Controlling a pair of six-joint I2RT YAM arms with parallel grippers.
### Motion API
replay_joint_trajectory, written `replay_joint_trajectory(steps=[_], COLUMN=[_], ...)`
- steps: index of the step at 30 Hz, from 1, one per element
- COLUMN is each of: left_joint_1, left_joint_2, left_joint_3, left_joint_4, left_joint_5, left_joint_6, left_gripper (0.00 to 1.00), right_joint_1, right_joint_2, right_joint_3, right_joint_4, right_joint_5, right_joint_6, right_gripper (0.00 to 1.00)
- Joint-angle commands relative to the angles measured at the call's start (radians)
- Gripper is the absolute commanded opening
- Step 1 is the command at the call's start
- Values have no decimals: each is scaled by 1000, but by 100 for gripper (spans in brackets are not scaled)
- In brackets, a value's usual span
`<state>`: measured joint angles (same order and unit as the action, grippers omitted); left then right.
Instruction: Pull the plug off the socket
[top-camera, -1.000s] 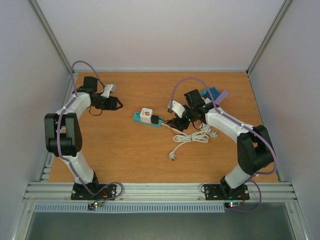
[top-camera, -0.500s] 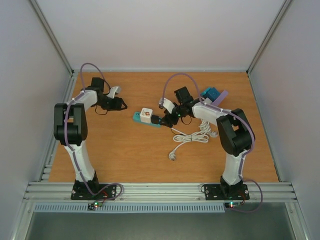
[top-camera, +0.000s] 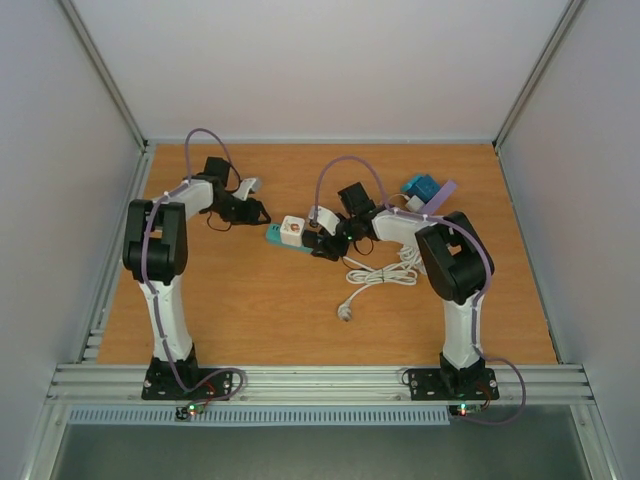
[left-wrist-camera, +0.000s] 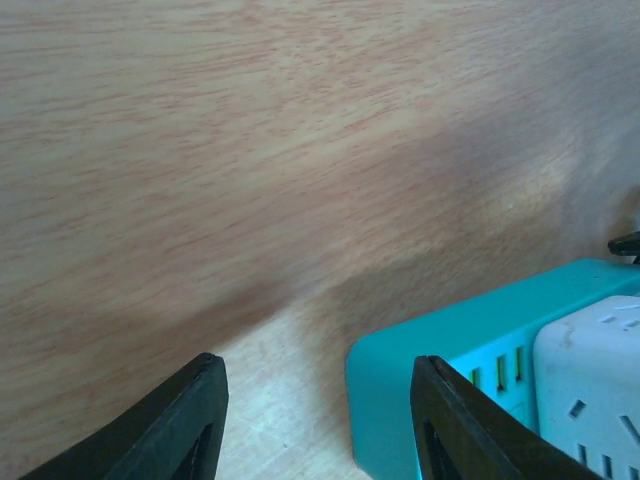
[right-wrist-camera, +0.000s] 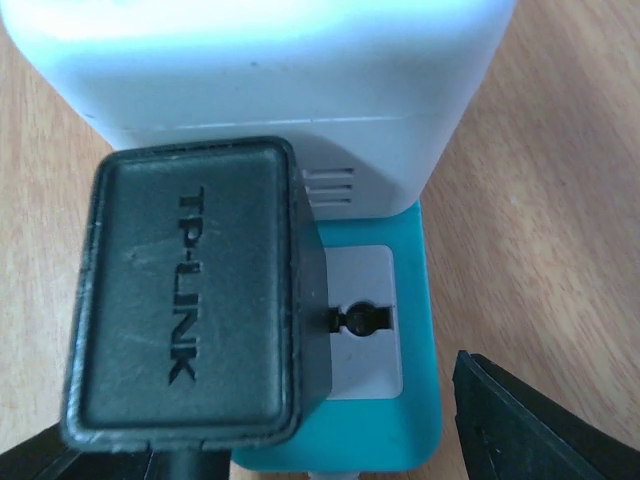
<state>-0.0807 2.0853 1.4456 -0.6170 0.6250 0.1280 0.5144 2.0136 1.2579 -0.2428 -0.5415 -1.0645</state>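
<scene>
Swung inward over the last second to bracket the socket strip (top-camera: 275, 235): left end effector (top-camera: 258, 213) part-open and empty just off its 9 o'clock end, right end effector (top-camera: 325, 243) wide astride the black plug (right-wrist-camera: 190, 290), still seated at 3 o'clock; pull next.

1. The wooden worktop (top-camera: 250, 310) has an orange-brown grain.
2. A teal socket strip (top-camera: 272, 235) lies flat near its middle.
3. A loose white cable (top-camera: 382, 272) lies coiled just right of the strip.
4. A blue box (top-camera: 422, 186) and a lilac bar (top-camera: 443, 193) lie together at the back right.
</scene>
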Motion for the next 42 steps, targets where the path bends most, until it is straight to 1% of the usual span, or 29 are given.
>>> replay_joint_trajectory(steps=[1,6,12,19,29,37,40,42], left_joint_1=[-7,-20,-22,-22,-22,-22,-22,-20], left_joint_2=[33,35,5,-56,-180,-280,-321,-351], left_joint_3=[43,35,-32,-127,-281,-392,-420,-428], left_joint_4=[13,5,18,23,-14,-108,-113,-105], left_joint_5=[26,29,34,50,77,57,63,75], left_joint_6=[-6,11,31,61,117,245,291,308], left_gripper=[52,50,48,47,45,45,48,51], right_joint_1=[19,34,41,54,111,152,154,155], right_joint_2=[23,34,23,-27,-148,-210,-223,-226], right_joint_3=[16,7,-21,-86,-246,-326,-343,-345], right_joint_4=[51,67,81,78,92,87,93,91], right_joint_5=[0,-3,-4,-17,-21,-26,-31,-34], right_joint_6=[-38,-41,-46,-60,-68,-102,-116,-119], right_gripper=[72,65,54,47,45,45,47,50])
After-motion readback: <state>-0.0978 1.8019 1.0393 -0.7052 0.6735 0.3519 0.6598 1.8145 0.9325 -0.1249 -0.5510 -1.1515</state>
